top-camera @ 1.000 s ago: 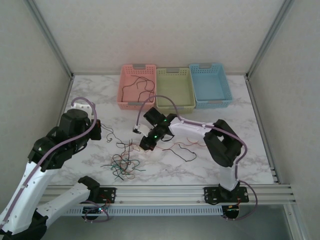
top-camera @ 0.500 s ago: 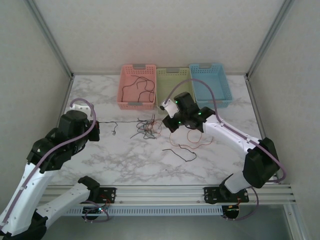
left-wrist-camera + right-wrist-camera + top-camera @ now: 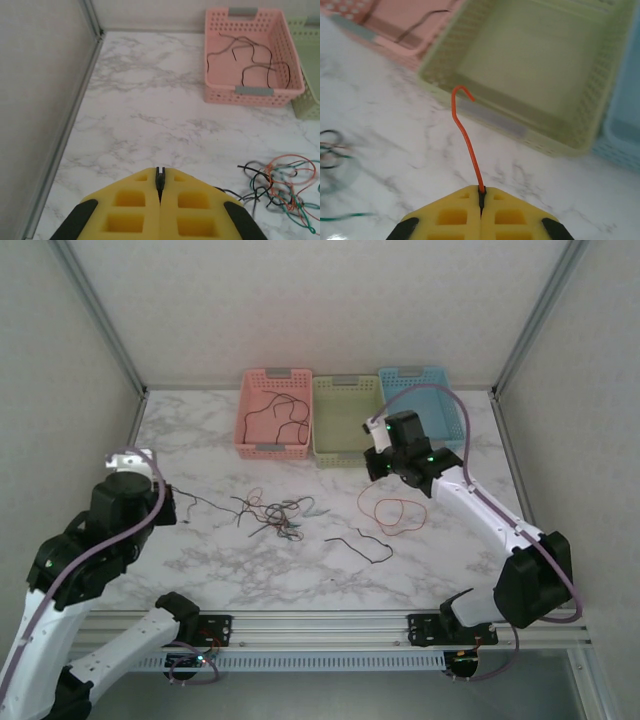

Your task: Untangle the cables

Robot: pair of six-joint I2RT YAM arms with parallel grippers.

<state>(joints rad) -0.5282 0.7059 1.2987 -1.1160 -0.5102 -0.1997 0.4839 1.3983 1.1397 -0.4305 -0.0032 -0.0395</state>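
my right end effector [image 3: 481, 192] is clenched on a thin orange wire [image 3: 464, 131], just in front of the pale green plastic basket [image 3: 495, 120]. my left end effector [image 3: 160, 181] is pinched closed, seemingly on a thin black wire [image 3: 205, 503] running to the tangled multicoloured cables [image 3: 280, 192] on the white marble counter [image 3: 150, 115].

The light is bright and soft in all 3 views and seems to come from above. The marble table [image 3: 200, 440] looks pale and evenly lit. The cables [image 3: 275, 515] on it cast only thin, faint shadows. In the right wrist view the orange cable [image 3: 468, 145] is sharp, the green basket [image 3: 445, 45] behind it is a bit fuzzy, and the left edge is smeared. The left wrist view is clear.
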